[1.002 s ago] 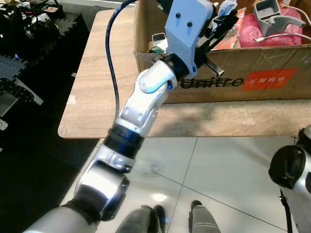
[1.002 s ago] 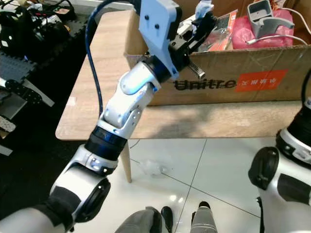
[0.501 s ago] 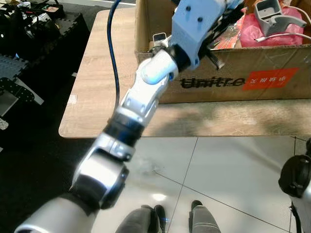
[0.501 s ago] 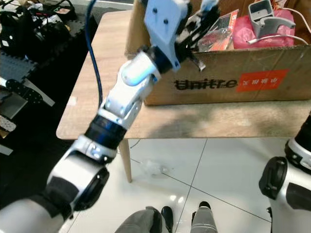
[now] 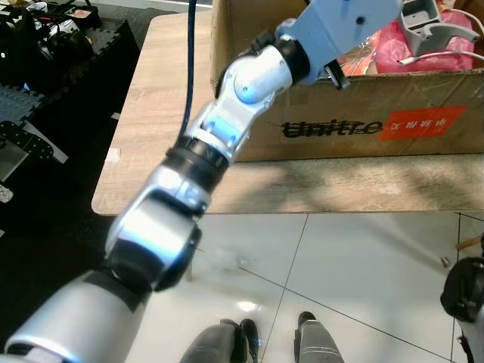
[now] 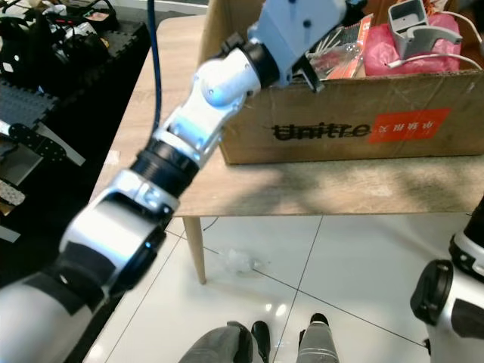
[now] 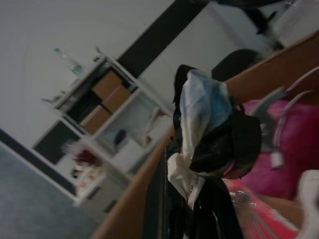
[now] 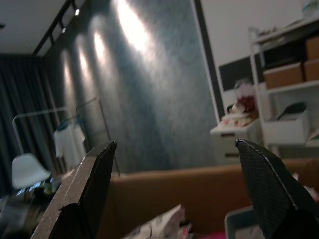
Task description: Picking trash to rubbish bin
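Note:
My left arm [image 5: 249, 83] stretches forward over the near wall of an open cardboard box [image 5: 355, 128] that stands on a wooden table [image 5: 159, 113]. In the left wrist view my left gripper [image 7: 209, 144] is shut on a crumpled white and blue wad of trash [image 7: 202, 112], held above the box's inside. A pink bag [image 7: 294, 144] lies below it in the box. A clear crumpled wrapper [image 6: 240, 261] lies on the tiled floor near the table leg. In the right wrist view my right gripper [image 8: 174, 194] stands open, with nothing between its fingers.
The box also holds a grey plastic part [image 5: 420, 19] and a red packet [image 6: 352, 57]. Black equipment [image 5: 38, 68] crowds the floor left of the table. My right arm [image 6: 446, 295] hangs low at the right, and my feet [image 5: 302, 325] stand on white tiles.
My left arm has stretched further forward and up, turning the wad above the box's inside. The right arm has sunk lower at the right edge.

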Robot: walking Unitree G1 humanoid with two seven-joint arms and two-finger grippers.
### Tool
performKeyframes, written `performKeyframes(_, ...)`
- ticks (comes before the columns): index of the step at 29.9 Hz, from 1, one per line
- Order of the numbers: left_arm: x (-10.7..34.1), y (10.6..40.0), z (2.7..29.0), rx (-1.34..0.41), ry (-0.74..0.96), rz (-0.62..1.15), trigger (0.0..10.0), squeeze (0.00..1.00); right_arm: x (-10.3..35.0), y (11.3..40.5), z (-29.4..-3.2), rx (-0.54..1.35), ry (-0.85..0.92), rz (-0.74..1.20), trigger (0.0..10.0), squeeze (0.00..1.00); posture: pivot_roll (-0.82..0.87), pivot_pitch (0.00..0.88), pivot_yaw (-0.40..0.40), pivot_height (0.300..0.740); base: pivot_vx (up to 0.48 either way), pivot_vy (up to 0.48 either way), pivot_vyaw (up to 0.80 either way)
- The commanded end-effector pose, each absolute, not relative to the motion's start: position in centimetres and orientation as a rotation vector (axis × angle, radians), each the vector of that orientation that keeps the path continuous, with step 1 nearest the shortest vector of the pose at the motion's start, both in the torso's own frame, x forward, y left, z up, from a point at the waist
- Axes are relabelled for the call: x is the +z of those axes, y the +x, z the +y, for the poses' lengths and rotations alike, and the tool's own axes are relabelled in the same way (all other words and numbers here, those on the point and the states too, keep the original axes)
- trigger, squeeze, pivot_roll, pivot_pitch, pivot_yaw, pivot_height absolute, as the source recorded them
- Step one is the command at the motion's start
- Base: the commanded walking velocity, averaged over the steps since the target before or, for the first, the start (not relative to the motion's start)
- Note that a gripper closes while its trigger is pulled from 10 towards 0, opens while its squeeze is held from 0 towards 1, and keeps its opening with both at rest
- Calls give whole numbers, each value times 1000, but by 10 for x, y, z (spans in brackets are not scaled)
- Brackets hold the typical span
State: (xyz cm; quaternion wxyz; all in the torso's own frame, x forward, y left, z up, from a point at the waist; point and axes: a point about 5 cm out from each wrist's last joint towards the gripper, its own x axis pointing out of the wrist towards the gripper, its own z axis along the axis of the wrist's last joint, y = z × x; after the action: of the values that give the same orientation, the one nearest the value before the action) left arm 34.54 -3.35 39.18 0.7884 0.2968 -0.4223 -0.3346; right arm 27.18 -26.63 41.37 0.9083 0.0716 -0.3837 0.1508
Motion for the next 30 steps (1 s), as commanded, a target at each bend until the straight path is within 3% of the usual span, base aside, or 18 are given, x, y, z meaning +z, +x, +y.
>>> performKeyframes(1, 391, 351, -30, -675, 722, -913, 941, 0, 413, 266, -260, 361, 117, -781, 10000, 0, -172, 224, 185, 740, 0, 0, 0)
performKeyframes(2, 391, 351, -30, -675, 722, -913, 941, 0, 413, 266, -260, 361, 117, -781, 10000, 0, -172, 224, 185, 740, 0, 0, 0)
performKeyframes(3, 392, 354, -29, -647, 737, -907, 2314, 0, 406, 267, -257, 376, 94, -746, 10000, 0, -175, 224, 185, 740, 0, 0, 0)
performKeyframes(4, 393, 357, -27, -619, 742, -900, 5216, 0, 399, 268, -253, 396, 66, -708, 10000, 0, -180, 220, 184, 740, 0, 0, 0)
performKeyframes(6, 396, 360, -24, -581, 743, -896, 5882, 0, 391, 269, -251, 408, 39, -665, 10000, 0, -182, 220, 184, 740, 0, 0, 0)
performKeyframes(7, 396, 361, -23, -572, 745, -897, 8863, 0, 390, 269, -252, 405, 44, -659, 10000, 0, -183, 218, 183, 740, 0, 0, 0)
performKeyframes(8, 396, 361, -23, -572, 745, -897, 8863, 0, 390, 269, -252, 405, 44, -659, 10000, 0, -183, 218, 183, 740, 0, 0, 0)
performKeyframes(9, 397, 362, -22, -562, 747, -899, 10000, 0, 390, 269, -253, 396, 42, -652, 10000, 0, -186, 216, 182, 740, 0, 0, 0)
performKeyframes(11, 398, 363, -22, -555, 749, -902, 10000, 0, 390, 269, -255, 390, 40, -646, 10000, 0, -186, 216, 182, 740, 0, 0, 0)
performKeyframes(12, 399, 363, -21, -545, 749, -905, 10000, 173, 389, 268, -256, 394, 37, -642, 10000, 0, -186, 215, 181, 740, 0, 0, 0)
performKeyframes(13, 399, 364, -22, -547, 746, -905, 10000, 173, 389, 268, -255, 397, 36, -642, 10000, 0, -187, 215, 182, 740, 0, 0, 0)
performKeyframes(14, 399, 364, -22, -549, 745, -907, 10000, 831, 388, 267, -255, 399, 37, -640, 10000, 0, -187, 215, 182, 740, 0, 0, 0)
performKeyframes(17, 399, 364, -23, -552, 744, -910, 10000, 831, 388, 267, -255, 400, 38, -637, 10000, 0, -187, 215, 182, 740, 0, 0, 0)
performKeyframes(18, 398, 363, -25, -565, 744, -909, 10000, 1000, 387, 267, -254, 394, 38, -637, 10000, 0, -191, 215, 185, 740, 0, 0, 0)
performKeyframes(30, 393, 356, -38, -660, 758, -950, 10000, 1000, 395, 265, -269, 284, 124, -726, 10000, 0, -191, 217, 196, 740, 0, 0, 0)
